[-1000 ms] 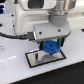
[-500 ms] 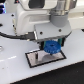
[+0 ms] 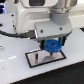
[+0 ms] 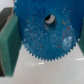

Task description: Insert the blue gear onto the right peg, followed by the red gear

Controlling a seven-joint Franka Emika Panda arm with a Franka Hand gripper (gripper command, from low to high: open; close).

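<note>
A grey plate (image 3: 44, 58) lies on the white bench (image 3: 15, 70); above it, the tool (image 3: 51, 46) grips the blue gear (image 3: 52, 48) between its 2 fingers (image 4: 9, 41).

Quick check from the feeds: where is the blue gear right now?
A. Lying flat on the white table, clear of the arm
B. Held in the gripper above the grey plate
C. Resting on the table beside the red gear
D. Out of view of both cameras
B: the exterior view shows the blue gear between the fingers of the gripper over the grey plate, and it fills the wrist view between the green pads.
</note>
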